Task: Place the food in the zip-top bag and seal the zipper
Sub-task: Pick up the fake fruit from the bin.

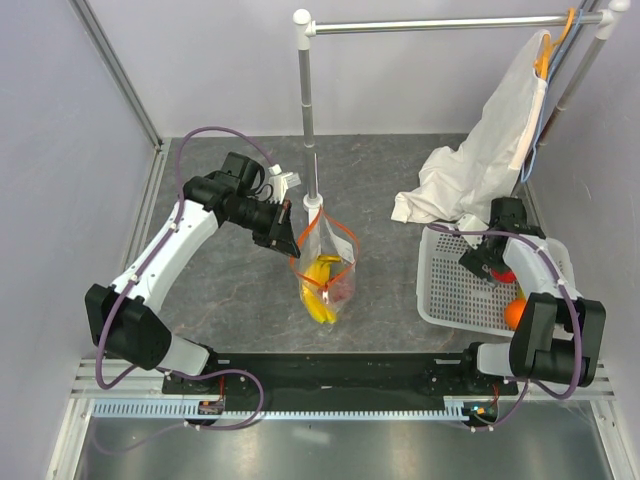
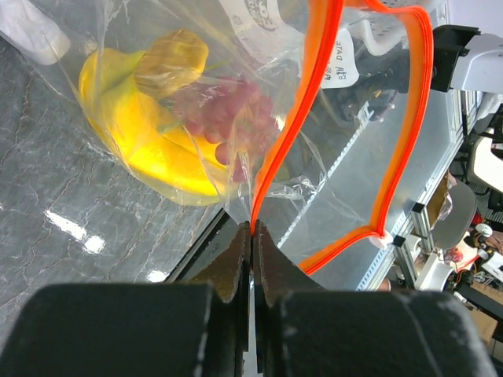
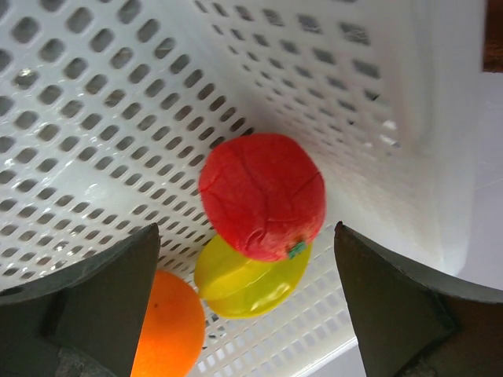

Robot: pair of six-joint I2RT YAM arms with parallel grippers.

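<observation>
Walls (image 1: pixel 60 150) hem the counter (image 1: pixel 230 290) on the left, back and right. The widest bare stretch lies left of centre, under the left arm. An upright pole (image 1: pixel 309 100) stands just behind the zip-top bag (image 1: pixel 325 275), and the white mesh basket (image 1: pixel 450 290) sits along the right edge, well apart from the bag.

The bag hangs upright mid-counter, its mouth gaping, with the orange-red zipper (image 2: pixel 302 118) curling in an open loop and a small white slider (image 2: pixel 383 239) at one bend. Inside are the yellow banana (image 2: pixel 134 133) and dark red grapes (image 2: pixel 228 118).

The left hand (image 2: pixel 251 236) is closed tight, pinching the zipper strip at the bag's rim. The right hand (image 3: pixel 244 228) is spread wide and holds nothing, above the red fruit (image 3: pixel 263 192) in the basket; that fruit rests on a yellow-green piece (image 3: pixel 251 287), beside the orange (image 3: pixel 169 330).

The counter is dark grey and marbled. A white cloth bag (image 1: pixel 490 150) droops from a rail onto the basket's far rim.
</observation>
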